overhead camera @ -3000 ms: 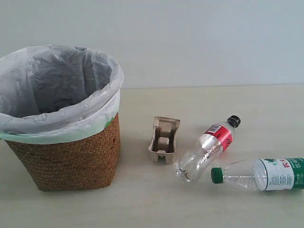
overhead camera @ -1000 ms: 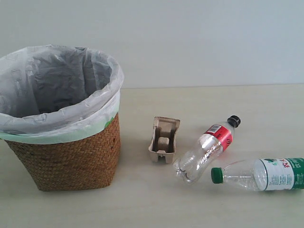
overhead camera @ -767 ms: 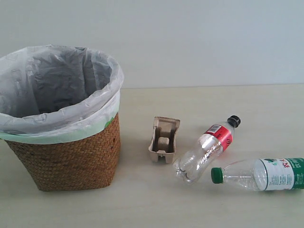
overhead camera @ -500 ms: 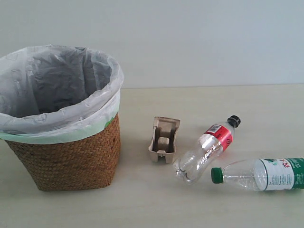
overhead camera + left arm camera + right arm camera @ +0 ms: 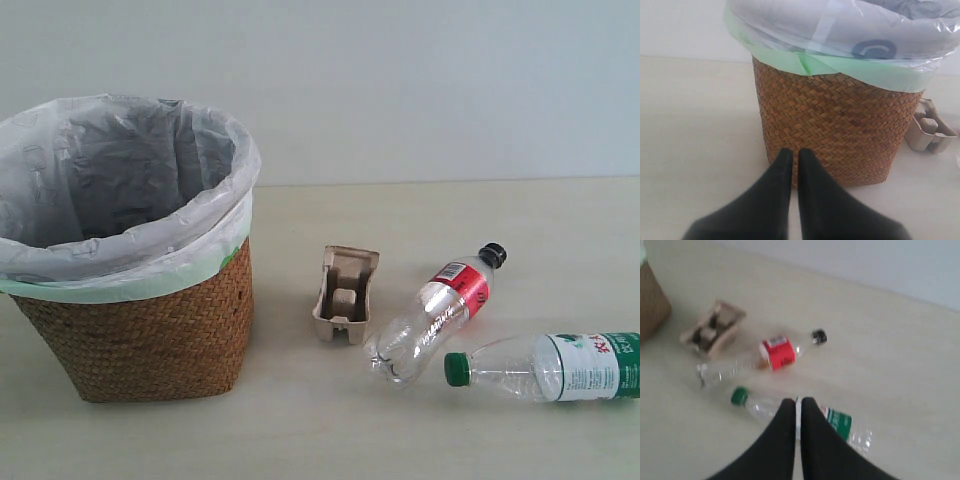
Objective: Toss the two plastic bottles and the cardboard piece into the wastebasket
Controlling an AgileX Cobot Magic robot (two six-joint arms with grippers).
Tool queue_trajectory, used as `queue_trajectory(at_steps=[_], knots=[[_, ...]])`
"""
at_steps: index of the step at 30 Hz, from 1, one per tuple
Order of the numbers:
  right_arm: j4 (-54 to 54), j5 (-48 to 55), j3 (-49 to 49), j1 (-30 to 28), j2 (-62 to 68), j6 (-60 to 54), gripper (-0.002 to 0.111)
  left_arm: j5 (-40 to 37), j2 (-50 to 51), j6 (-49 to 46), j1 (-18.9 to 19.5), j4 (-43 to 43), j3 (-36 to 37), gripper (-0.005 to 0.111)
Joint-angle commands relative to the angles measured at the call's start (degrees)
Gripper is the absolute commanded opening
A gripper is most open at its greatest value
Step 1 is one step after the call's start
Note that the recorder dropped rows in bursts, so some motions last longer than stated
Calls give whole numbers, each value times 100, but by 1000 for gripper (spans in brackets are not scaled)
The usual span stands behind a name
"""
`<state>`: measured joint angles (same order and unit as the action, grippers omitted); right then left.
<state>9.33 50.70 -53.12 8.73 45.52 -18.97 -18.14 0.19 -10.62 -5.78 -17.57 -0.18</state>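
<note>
The wicker wastebasket (image 5: pixel 140 320) with its white bag stands at the left, also filling the left wrist view (image 5: pixel 840 130). The beige cardboard piece (image 5: pixel 345 292) (image 5: pixel 712 331) (image 5: pixel 930 132) rests on the table to its right. Beyond that lie the red-label bottle (image 5: pixel 435 310) (image 5: pixel 775 352) and the green-label bottle (image 5: pixel 550 367) (image 5: pixel 837 422), both on their sides. My left gripper (image 5: pixel 795 154) is shut and empty, close in front of the wastebasket's wall. My right gripper (image 5: pixel 798 402) is shut and empty, held high and pointing towards the green-label bottle. Neither gripper shows in the exterior view.
The pale table (image 5: pixel 420 215) runs back to a plain light wall (image 5: pixel 400 80). Bare tabletop lies in front of the bottles and to the left of the wastebasket in the left wrist view.
</note>
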Motion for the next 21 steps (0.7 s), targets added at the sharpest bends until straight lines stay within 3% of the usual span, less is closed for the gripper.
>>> queue_trajectory(at_steps=[1, 6, 10, 13, 18, 21], knots=[[-435, 1399, -676, -18, 1190, -1336, 0, 10, -19, 52, 20, -21, 18, 4], [-1518, 1388, -761, -18, 2163, -1725, 0, 10, -19, 52, 20, -21, 18, 4], [-1668, 1376, -761, -18, 2878, -2380, 1, 10, -19, 52, 20, -21, 18, 4], [-1610, 1243, -761, 6, 3401, -2379, 13, 10, -19, 52, 20, -21, 18, 4], [-2097, 880, -761, 453, 4213, -2294, 53, 10, -19, 52, 20, -21, 18, 4], [-2553, 734, -761, 767, 4614, -2119, 56, 10, -19, 52, 20, -21, 18, 4]])
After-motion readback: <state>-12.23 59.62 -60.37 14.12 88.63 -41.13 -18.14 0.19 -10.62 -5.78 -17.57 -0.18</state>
